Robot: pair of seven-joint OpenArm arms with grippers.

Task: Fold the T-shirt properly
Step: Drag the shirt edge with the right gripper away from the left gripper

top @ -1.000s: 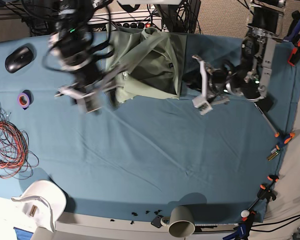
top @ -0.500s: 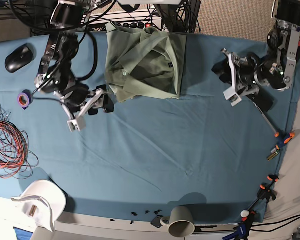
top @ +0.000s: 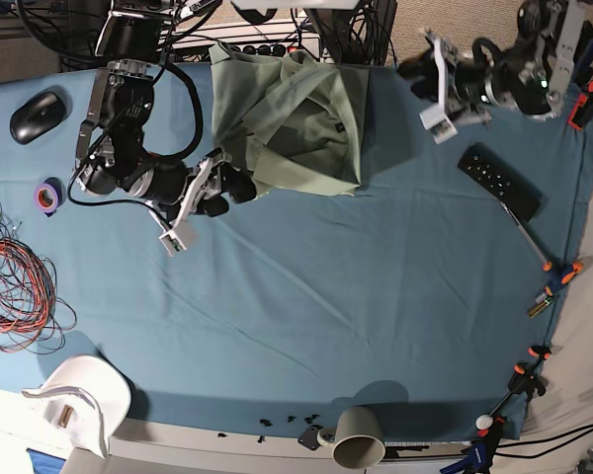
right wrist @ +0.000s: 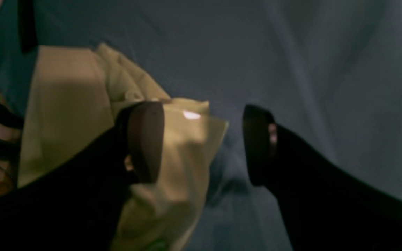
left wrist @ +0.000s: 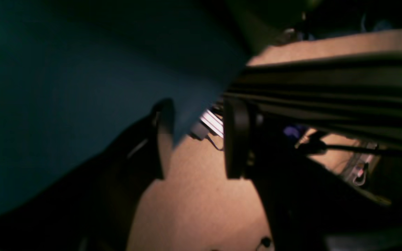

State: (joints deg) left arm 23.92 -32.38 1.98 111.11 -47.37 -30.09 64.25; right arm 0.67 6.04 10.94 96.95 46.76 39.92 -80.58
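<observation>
Black fingers of the right gripper (right wrist: 201,146) are spread wide with nothing between them, one finger over a corner of the T-shirt (top: 295,118), the other over the table cloth (top: 336,286). For a clean fold, a single edge layer is probably best pinched and carried flat. The left gripper (left wrist: 195,139) is likewise parted and empty, at the table's far edge. The shirt (bunched at the back) is seen whole only from the base view; the wrist view alone shows the finger gap.
</observation>
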